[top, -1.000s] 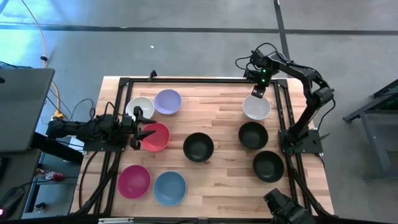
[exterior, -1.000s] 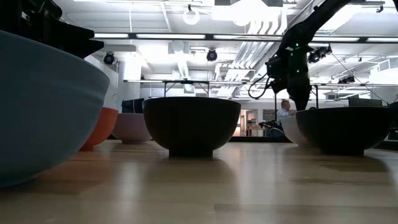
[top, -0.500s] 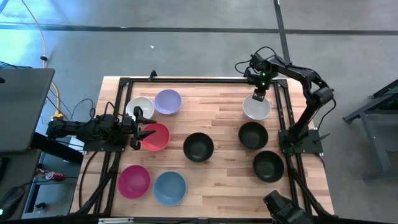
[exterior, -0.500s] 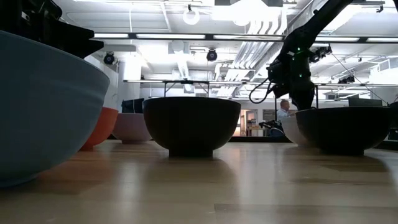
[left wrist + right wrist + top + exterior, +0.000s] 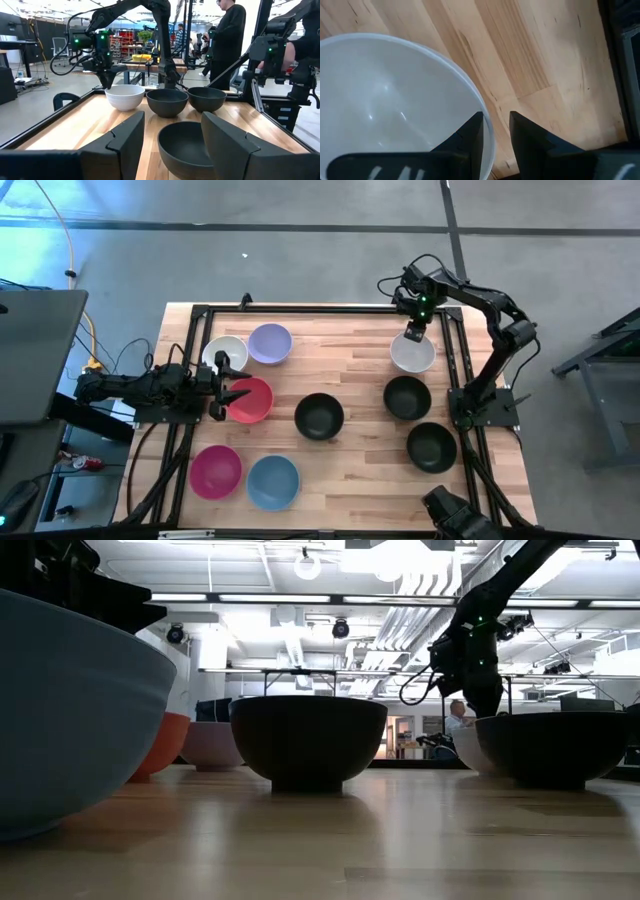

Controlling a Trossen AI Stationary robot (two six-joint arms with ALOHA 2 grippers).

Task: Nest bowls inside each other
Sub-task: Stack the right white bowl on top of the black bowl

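The big wooden table (image 5: 350,470) is holding nine bowls, and none of them is sitting inside another yet. So the nesting job looks like it is just starting, with every bowl waiting for its turn.

Counting them in the high view: three black, two white, and one each of lavender, red, pink and light blue. The three black ones are sitting toward the right side: one black bowl (image 5: 319,416) near the middle, a second black bowl (image 5: 407,396) to its right, and a third black bowl (image 5: 431,446) closer to the front edge. On the left side, a white bowl (image 5: 226,352) and the lavender bowl (image 5: 270,343) are sitting side by side at the back. The red bowl (image 5: 250,400) is sitting just in front of them. The pink bowl (image 5: 216,470) and the light blue bowl (image 5: 273,481) are sitting at the front.

The other white bowl (image 5: 412,354) is sitting at the back right. The right gripper (image 5: 496,131) is working there. Its two fingers are standing one on each side of that bowl's rim, one inside and one outside, with a small gap between them. It looks like it is getting ready to pinch the rim, but the fingers are not squeezing it tight yet.

The left gripper (image 5: 232,388) is waiting by the red bowl with its fingers open and nothing in them.
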